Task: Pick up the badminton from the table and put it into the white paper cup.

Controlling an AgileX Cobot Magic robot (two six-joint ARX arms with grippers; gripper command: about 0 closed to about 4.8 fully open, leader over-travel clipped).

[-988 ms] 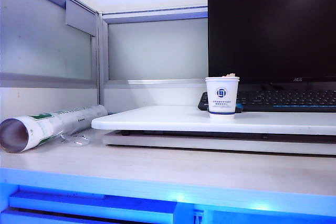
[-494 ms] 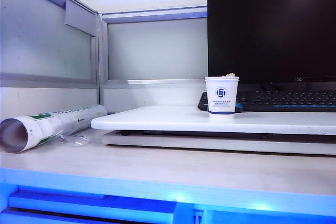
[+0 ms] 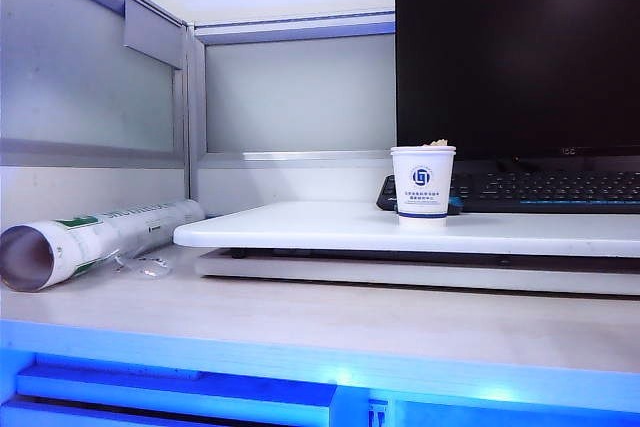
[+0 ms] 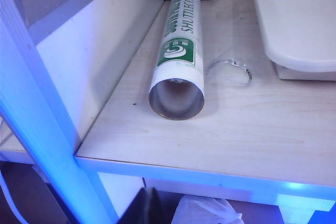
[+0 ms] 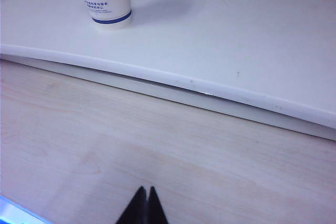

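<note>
The badminton [image 3: 437,143] sits inside the white paper cup [image 3: 423,184], only its tip showing above the rim, near the front edge of the table [image 3: 330,228]. The right hand [image 5: 143,203] hangs pinched shut and empty over the wooden desk before the table's front edge. The left hand's state cannot be told. Judged risk: the light cup tips if an arm's sweep brushes it.

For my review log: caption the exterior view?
Cup upright on the table, shuttlecock tip peeking out; no claw visible.
</note>
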